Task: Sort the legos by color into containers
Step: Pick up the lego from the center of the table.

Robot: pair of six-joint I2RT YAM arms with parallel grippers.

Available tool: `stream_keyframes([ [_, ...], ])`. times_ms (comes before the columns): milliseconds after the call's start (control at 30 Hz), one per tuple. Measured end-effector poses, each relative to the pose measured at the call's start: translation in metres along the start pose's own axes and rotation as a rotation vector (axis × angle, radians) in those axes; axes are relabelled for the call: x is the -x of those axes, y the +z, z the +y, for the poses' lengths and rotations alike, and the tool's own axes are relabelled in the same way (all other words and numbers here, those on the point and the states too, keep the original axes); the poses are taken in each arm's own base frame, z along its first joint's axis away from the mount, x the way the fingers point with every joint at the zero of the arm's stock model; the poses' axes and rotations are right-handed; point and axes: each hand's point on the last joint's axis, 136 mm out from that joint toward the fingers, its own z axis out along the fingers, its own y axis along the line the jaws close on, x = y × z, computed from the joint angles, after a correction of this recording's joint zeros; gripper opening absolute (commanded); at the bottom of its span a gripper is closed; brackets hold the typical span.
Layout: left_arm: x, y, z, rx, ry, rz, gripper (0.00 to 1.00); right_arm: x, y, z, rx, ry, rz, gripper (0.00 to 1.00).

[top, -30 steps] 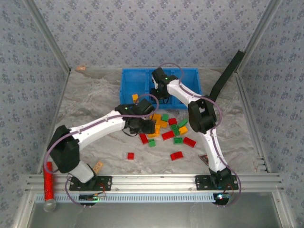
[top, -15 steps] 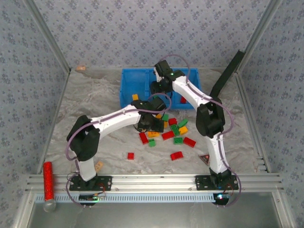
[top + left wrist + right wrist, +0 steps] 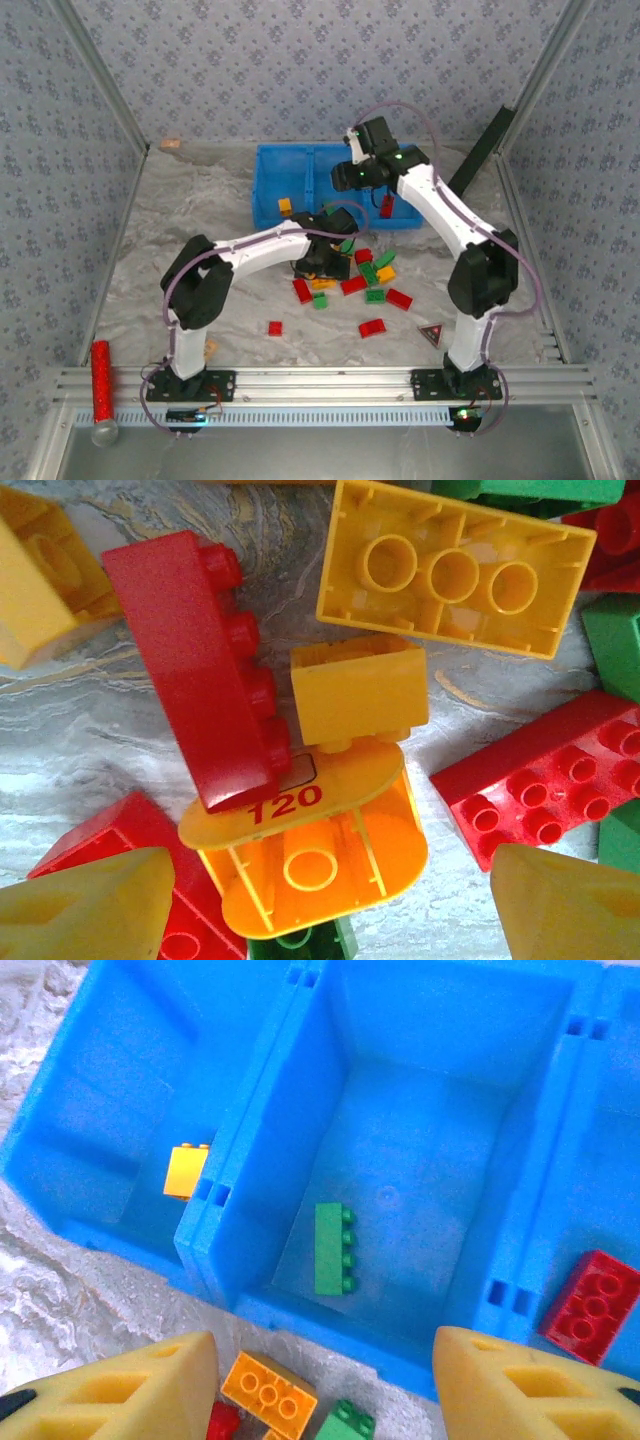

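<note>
**Both grippers open: left one over the loose bricks, right one over the tray.**

On the marbled table (image 3: 180, 190) we see the blue tray (image 3: 300, 162) at the far side, its three compartments set side by side. The right gripper (image 3: 325, 1390) hangs above the tray's middle compartment, fingers spread wide and holding nothing. The left gripper (image 3: 330, 910) hangs low over the pile of bricks (image 3: 365, 280) just in front of the tray. Its fingers are wide apart with nothing clamped, and an orange rounded piece marked 120 (image 3: 310, 855) lies between them. We find one brick in each compartment: an orange brick (image 3: 186, 1170) on the left, a green brick (image 3: 331, 1248) in the middle, a red brick (image 3: 592, 1305) on the right. A lone red brick (image 3: 274, 327) lies apart, nearer the arm bases.
</note>
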Motion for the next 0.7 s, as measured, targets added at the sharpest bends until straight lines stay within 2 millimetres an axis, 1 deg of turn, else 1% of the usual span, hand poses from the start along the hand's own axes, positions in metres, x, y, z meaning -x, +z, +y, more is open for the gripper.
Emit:
stream_keyframes([
  [67,0.000,0.004,0.000,0.006,-0.003,0.006,0.84,-0.003,-0.012,-0.008,-0.007,0.011,-0.015,0.64],
  [133,0.000,0.007,0.000,0.013,-0.003,0.012,0.84,-0.010,-0.022,-0.019,-0.019,0.029,-0.019,0.66],
  [267,0.000,0.016,0.000,0.028,-0.002,0.028,0.84,-0.037,-0.038,-0.047,-0.057,0.083,0.001,0.69],
  [400,-0.003,0.025,0.003,0.047,-0.002,0.047,0.84,-0.074,-0.053,-0.068,-0.090,0.146,0.039,0.71],
  [567,-0.002,0.025,0.001,0.046,-0.001,0.051,0.83,-0.123,-0.067,-0.080,-0.109,0.237,0.095,0.73],
  [700,-0.003,0.026,0.000,0.045,-0.002,0.058,0.78,-0.173,-0.069,-0.085,-0.112,0.357,0.170,0.77],
])
